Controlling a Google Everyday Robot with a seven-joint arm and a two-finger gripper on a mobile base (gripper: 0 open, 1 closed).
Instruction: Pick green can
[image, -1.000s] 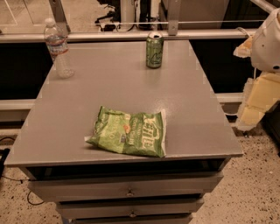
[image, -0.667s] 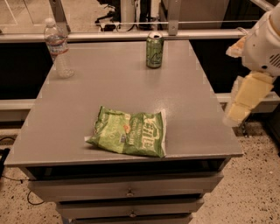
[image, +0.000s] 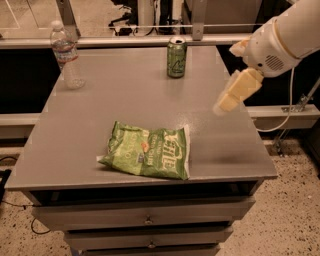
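The green can (image: 176, 59) stands upright near the far edge of the grey table (image: 100, 110), with a silver top rim and pale markings. My gripper (image: 226, 101) hangs over the table's right side, above the surface, on the white arm (image: 285, 37) that comes in from the upper right. It is to the right of the can and nearer to me, well apart from it. It holds nothing that I can see.
A clear water bottle (image: 65, 57) stands at the far left corner. A flat green chip bag (image: 147, 151) lies near the front middle. Drawers (image: 145, 220) run below the table's front edge. A rail (image: 125, 41) runs behind the table.
My arm has swung in from beyond the table's right edge, leftward and over the table, closer to the can. The can, bottle and bag have not moved.
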